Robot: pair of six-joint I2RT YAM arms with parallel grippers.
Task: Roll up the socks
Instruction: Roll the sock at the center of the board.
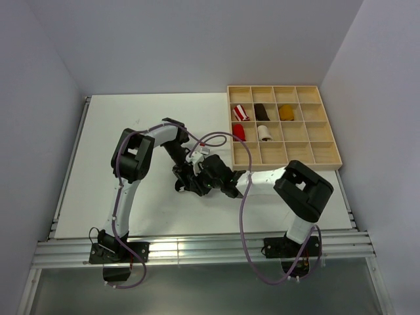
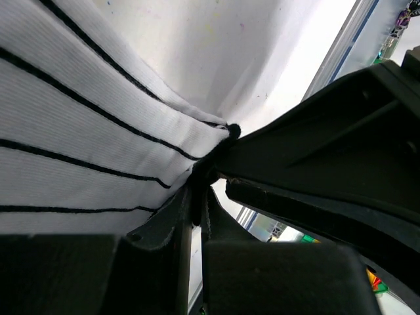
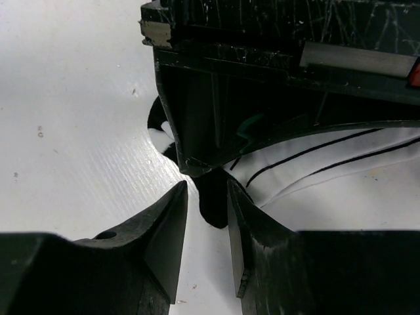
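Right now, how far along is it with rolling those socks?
Done, apparently: a cream bundle already sits in the wooden tray. In hand: the left pincer is shut on the striped sock, not yet rolled; the right pincer, open, is at its black toe. Left: rolling this sock, then probably stowing it.

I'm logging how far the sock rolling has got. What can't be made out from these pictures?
- Right wrist: striped sock mostly behind the body of the left claw.
- Left wrist: sock cut off by frame edges.
- Top view: sock hidden under left claw and right claw; bundles in the wooden tray too small to identify.
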